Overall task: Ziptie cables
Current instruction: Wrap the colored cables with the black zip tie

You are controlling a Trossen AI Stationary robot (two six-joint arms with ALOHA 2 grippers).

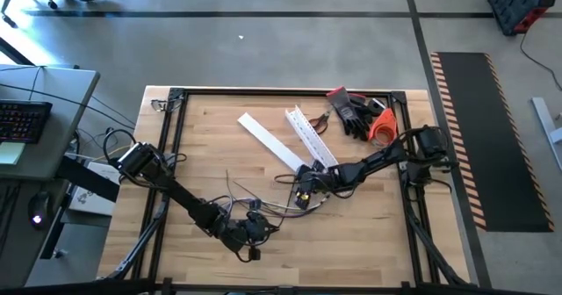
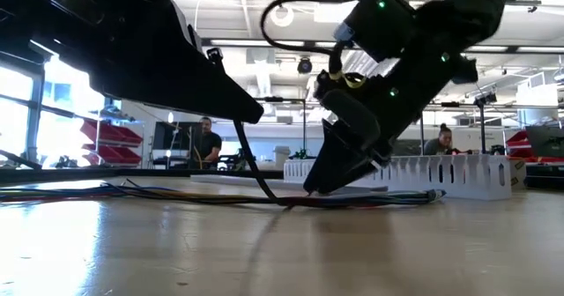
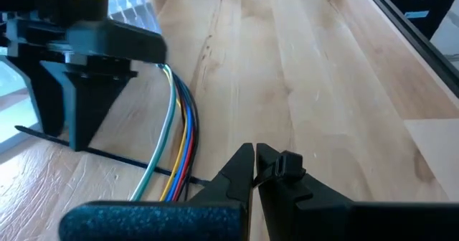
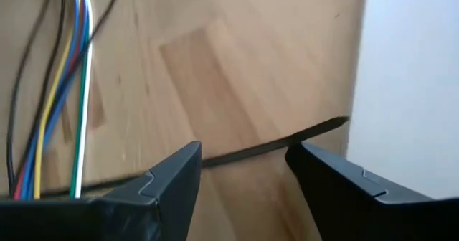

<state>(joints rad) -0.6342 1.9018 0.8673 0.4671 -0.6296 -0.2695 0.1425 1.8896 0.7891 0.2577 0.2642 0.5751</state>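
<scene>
Wood is what the table (image 1: pixel 369 233) is made of, and the cables (image 3: pixel 179 119) lie on it near the middle, a bunch of thin blue, yellow, red and white wires. The right gripper (image 4: pixel 244 171) is low over the table just right of them, its two fingers apart, with a thin black zip tie (image 4: pixel 276 147) lying between them. The left gripper (image 3: pixel 255 161) is at the near side with its fingers pressed together. A white slotted channel and a flat white strip lie farther back
</scene>
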